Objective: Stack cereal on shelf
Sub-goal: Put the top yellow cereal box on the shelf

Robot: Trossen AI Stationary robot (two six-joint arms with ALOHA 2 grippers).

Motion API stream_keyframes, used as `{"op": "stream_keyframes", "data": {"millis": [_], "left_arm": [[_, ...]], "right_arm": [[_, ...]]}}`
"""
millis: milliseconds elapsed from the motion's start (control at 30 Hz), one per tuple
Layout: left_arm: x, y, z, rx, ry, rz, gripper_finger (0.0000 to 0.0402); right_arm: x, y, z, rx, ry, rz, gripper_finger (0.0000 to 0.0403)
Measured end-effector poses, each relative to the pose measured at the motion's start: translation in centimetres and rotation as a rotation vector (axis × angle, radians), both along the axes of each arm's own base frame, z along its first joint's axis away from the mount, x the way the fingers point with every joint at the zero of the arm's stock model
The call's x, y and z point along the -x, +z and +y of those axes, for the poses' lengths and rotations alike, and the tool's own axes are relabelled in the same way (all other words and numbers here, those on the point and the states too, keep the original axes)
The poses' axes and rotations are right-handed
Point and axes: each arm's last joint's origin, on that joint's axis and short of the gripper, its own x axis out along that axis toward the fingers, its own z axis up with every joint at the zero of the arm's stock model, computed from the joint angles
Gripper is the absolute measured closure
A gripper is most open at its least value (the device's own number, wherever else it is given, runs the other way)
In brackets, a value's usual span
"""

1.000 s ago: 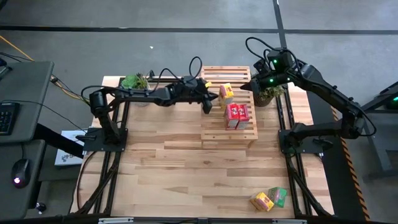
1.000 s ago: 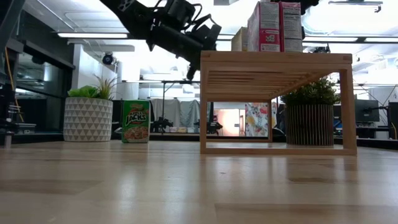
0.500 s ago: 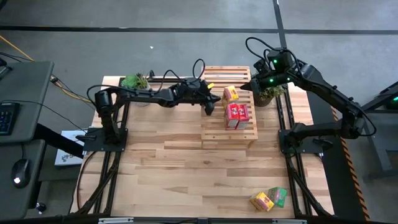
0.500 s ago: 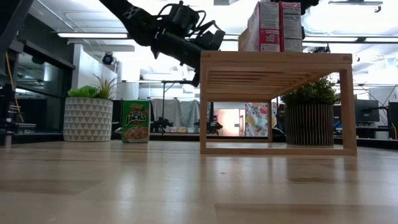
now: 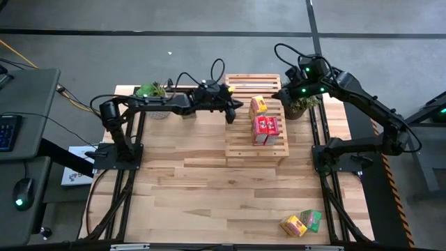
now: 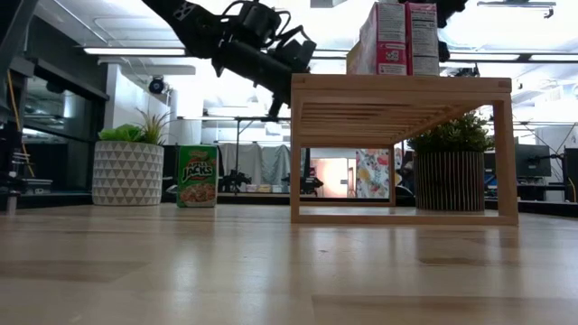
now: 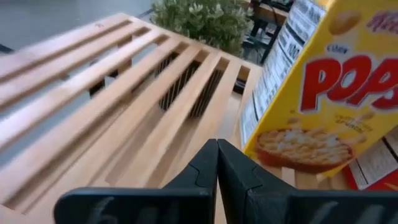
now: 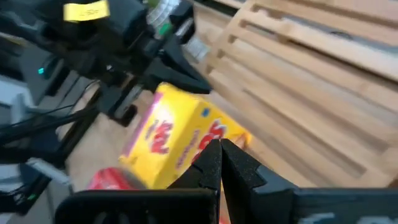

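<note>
Both end effectors closed (empty); left [image 5: 232,111] beside shelf [image 5: 275,146]; right [image 5: 277,95] above.

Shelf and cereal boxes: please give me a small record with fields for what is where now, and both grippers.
shelf: at table's far side, between two potted plants
on shelf: yellow box, two red boxes
off shelf: green box beside white pot; yellow and green pair at near right corner
left gripper: shut, empty, at shelf's left edge
right gripper: shut, empty, above shelf's far right corner
</note>
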Motion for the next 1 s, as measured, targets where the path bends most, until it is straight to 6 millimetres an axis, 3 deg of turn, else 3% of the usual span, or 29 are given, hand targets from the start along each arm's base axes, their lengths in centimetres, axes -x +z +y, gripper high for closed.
{"op": "stream_keyframes", "data": {"millis": [200, 533, 733, 1000], "left_arm": [[0.1, 0.2, 0.4, -0.018, 0.005, -0.014, 0.0401], [0.0, 0.4, 0.2, -0.016, -0.01, -0.036, 0.0402], [-0.1, 0.5, -0.3, 0.051, -0.121, -0.058, 0.0402], [-0.4, 0.5, -1.4, 0.18, -0.276, -0.081, 0.0401]], "right_arm": [[-1.3, -0.4, -1.1, 0.007, -0.036, -0.019, 0.0403], [-3.9, -2.1, -5.7, -0.061, -0.013, -0.148, 0.0403], [-4.1, -3.7, -7.5, -0.112, 0.073, -0.147, 0.0403], [-3.5, -4.4, -8.5, -0.147, 0.199, -0.194, 0.0403]]}}
